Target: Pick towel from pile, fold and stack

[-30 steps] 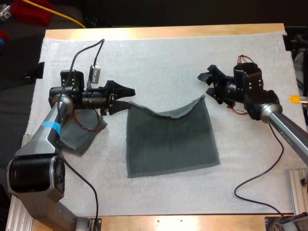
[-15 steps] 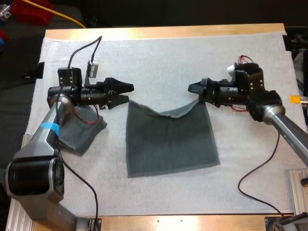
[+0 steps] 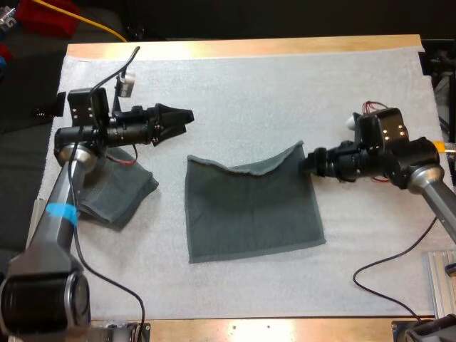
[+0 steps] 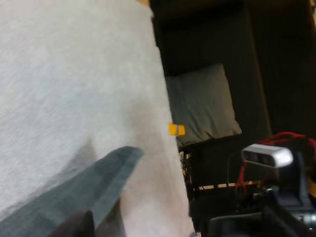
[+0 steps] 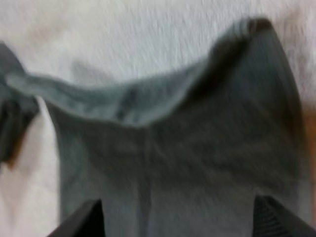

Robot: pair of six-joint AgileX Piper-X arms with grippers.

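Right gripper (image 3: 305,162): fingers (image 5: 81,221) spread wide, closed on nothing. The flat towel (image 3: 249,210) has its far right corner at the fingertips, and the cloth spreads ahead of them and beneath the open span.

Left gripper (image 3: 182,115): its grip is fairly wide. The flat towel's far left corner lies near its tip but apart from it.

Also a second towel (image 3: 117,196), partly under the left arm behind that tool. All lie on the white mat (image 3: 285,85).

Change: the right gripper has moved toward the front, past the corner, the left gripper has drawn away from its corner, and the flat towel is unmoved.
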